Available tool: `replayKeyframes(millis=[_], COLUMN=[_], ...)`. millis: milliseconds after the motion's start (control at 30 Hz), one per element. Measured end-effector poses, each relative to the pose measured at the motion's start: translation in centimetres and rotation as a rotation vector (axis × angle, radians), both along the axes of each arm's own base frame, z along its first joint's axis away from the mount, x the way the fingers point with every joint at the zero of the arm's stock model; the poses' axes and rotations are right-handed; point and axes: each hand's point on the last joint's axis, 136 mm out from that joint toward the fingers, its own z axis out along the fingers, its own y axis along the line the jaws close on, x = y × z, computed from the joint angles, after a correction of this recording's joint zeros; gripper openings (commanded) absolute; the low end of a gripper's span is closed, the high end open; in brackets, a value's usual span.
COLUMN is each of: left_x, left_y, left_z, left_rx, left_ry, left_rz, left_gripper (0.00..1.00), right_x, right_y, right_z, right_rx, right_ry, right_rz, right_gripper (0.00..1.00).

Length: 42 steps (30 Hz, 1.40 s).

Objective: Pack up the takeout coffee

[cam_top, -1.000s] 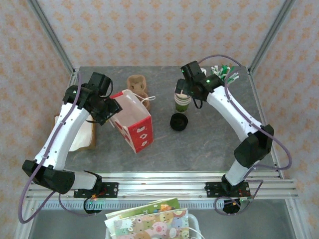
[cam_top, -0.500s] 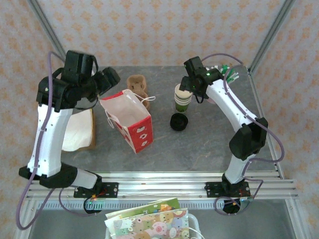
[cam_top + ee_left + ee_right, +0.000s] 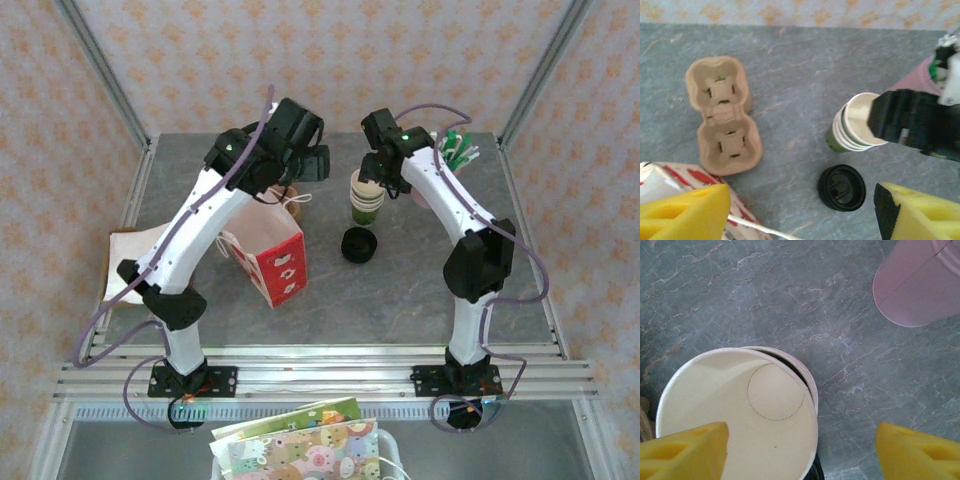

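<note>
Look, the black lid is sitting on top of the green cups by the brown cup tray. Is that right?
Not quite. The black lid is not on top of the green cups; it lies on the table beside them, and the top cup is open. The left wrist view shows this. The brown cup tray is nearby.

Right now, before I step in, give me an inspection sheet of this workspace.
Surface: grey table, no spills seen.
Job's things: lidless green cup stack; black lid loose beside it; red paper bag standing open.
Clutter: pulp cup carrier; pink cup holding straws; white sheet at the left edge.
End effectors: left end effector open, empty, above the table; right end effector open over the cup stack.
Cables: purple cables loop alongside both arms.
Surroundings: patterned walls, metal frame; patterned bag below the front rail.
</note>
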Motion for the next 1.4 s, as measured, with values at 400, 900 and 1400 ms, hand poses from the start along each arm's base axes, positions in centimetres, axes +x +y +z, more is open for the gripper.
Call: replayKeyframes(millis=[400, 900, 1400], left_x=[-0.7, -2.5, -6.2], left_y=[-2.5, 1.7, 15.8], left_z=[2.4, 0.7, -1.2], left_rx=[0.055, 0.036, -0.179], left_ry=[-0.134, -0.106, 0.000], left_rz=[-0.102, 0.092, 0.557], left_gripper=[0.78, 0.79, 0.78], right_x=[0.1, 0.6, -3.9], right_y=[0.3, 0.8, 11.8], right_z=[-1.2, 0.8, 13.2], right_rx=[-0.004, 0.011, 0.184], right_ry=[0.029, -0.011, -0.283], right_rz=[0.014, 0.041, 0.387], right_gripper=[0.57, 0.62, 0.71])
